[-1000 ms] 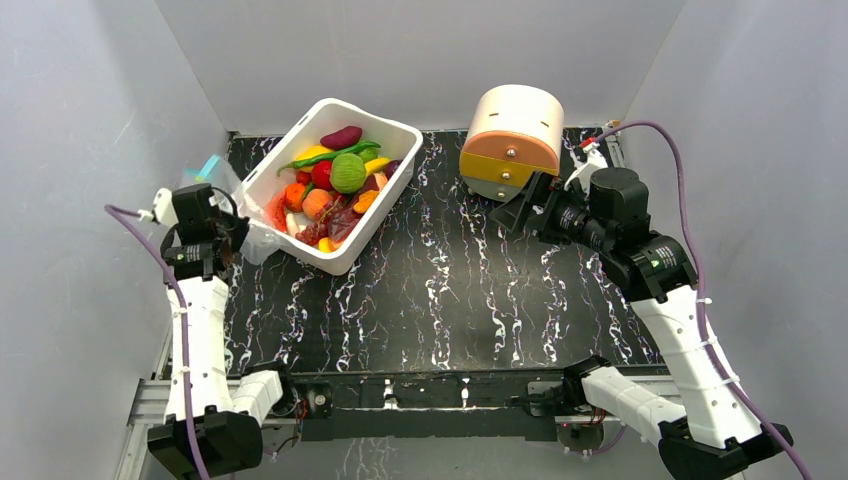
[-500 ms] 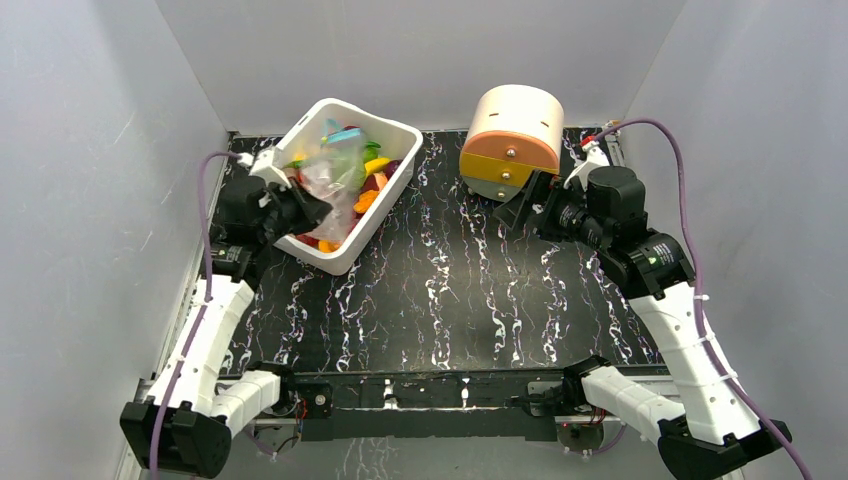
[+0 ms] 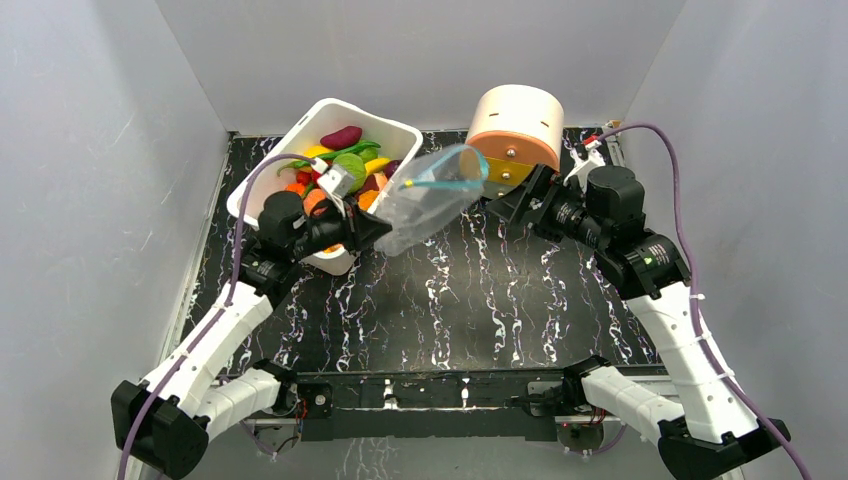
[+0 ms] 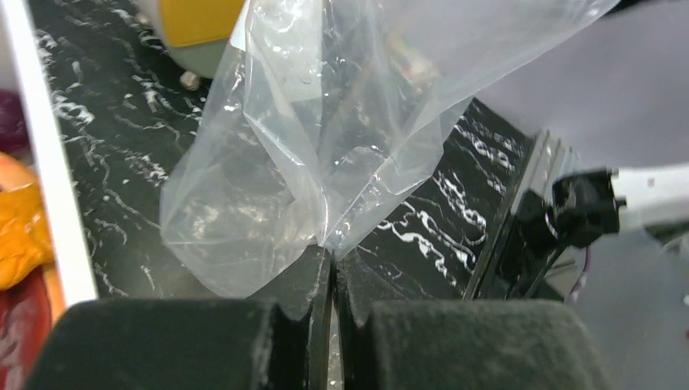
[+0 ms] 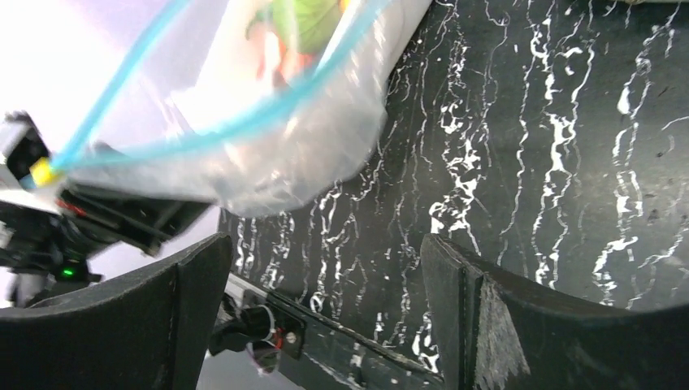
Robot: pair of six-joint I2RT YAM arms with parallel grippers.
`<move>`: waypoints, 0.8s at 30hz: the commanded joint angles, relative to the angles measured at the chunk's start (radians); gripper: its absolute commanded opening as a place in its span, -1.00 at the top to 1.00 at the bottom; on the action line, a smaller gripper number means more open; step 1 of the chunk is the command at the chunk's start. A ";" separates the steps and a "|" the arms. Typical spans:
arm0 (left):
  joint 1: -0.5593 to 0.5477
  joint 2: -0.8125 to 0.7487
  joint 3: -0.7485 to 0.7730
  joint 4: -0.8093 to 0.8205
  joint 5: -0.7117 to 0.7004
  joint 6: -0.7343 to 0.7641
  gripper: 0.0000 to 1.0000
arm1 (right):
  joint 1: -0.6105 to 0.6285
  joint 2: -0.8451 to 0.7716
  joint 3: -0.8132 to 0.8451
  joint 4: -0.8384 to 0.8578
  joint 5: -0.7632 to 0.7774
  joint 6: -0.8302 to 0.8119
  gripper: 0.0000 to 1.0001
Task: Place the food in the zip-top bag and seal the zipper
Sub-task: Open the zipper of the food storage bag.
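Left wrist view: left gripper [image 4: 329,262] is clamped tight on a pinch of film at the closed end of the clear crinkly zip-top bag [image 4: 325,138]. Bag hangs in the air just right of the white rectangular plastic bin [image 3: 385,120], mouth away from the bin, looks empty. Bright toy food [image 3: 345,165] sits in the bin. Right gripper [image 3: 505,202], beyond the bag from the bin, jaws wide, holds nothing, just off the blue-teal zipper strip [image 3: 445,183]. Bag is likely feather-light, floppy, slick. Take the stiffer zipper edge, not the film.

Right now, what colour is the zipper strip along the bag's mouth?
Blue-teal. The zipper shows best in the right wrist view.
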 commanded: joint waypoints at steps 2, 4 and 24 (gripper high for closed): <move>-0.061 -0.046 -0.085 0.142 0.131 0.181 1.00 | -0.005 -0.015 0.007 0.102 0.002 0.267 -0.63; -0.078 -0.047 -0.100 0.141 0.135 0.219 1.00 | -0.005 -0.020 -0.008 0.102 0.006 0.415 -0.58; -0.120 -0.055 -0.142 0.115 0.058 0.305 1.00 | -0.006 -0.079 -0.154 -0.017 -0.005 0.834 -0.24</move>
